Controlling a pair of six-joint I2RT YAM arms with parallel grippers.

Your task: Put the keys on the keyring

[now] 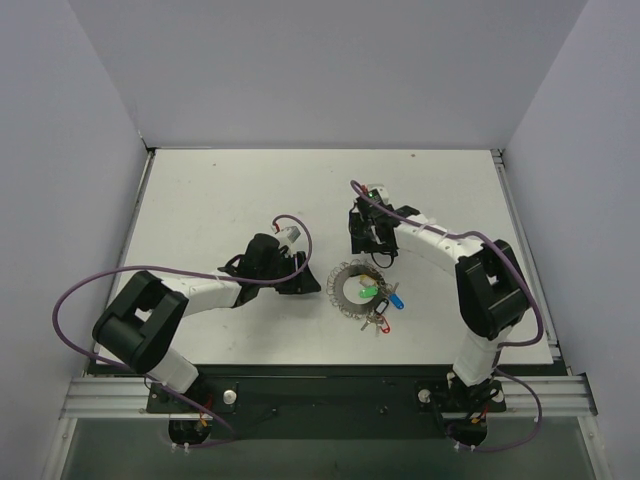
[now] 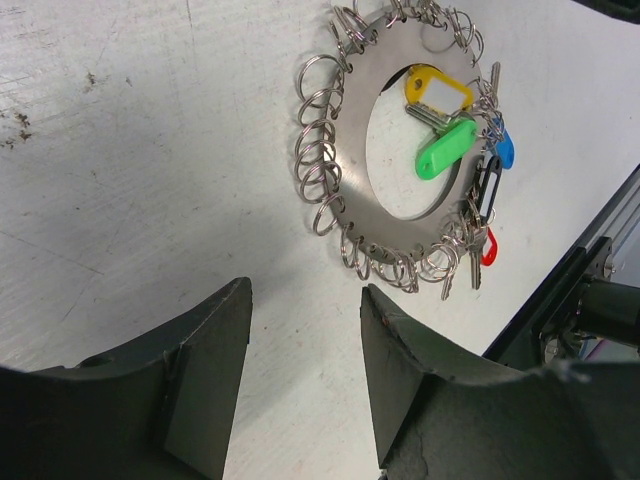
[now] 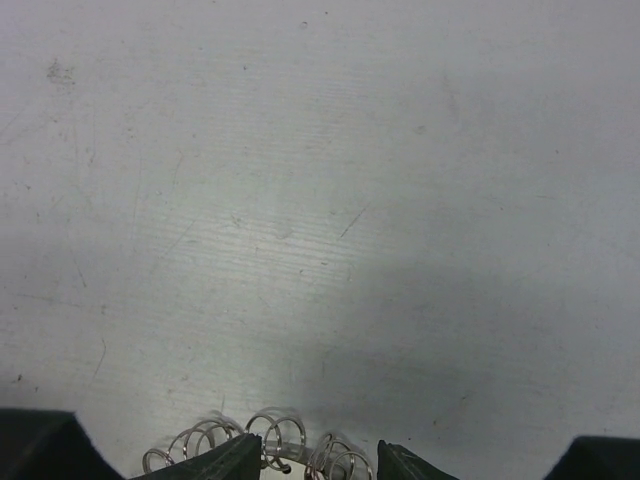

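We see the keyring (image 1: 345,290) lying flat on the table (image 1: 220,200), just right of centre in the top view, with the keys (image 2: 445,150) in yellow, green, blue and red gathered along its right side. The left gripper (image 2: 305,295) sits to its left, its jaws well apart and holding nothing. The right gripper (image 3: 315,462) is just above the keyring in that view, with its jaws parted. The rim's small rings show in the gap, and we cannot tell whether the gripper touches them.

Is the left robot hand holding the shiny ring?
No, the left gripper is open and empty, and the keyring lies on the table ahead of it, untouched.
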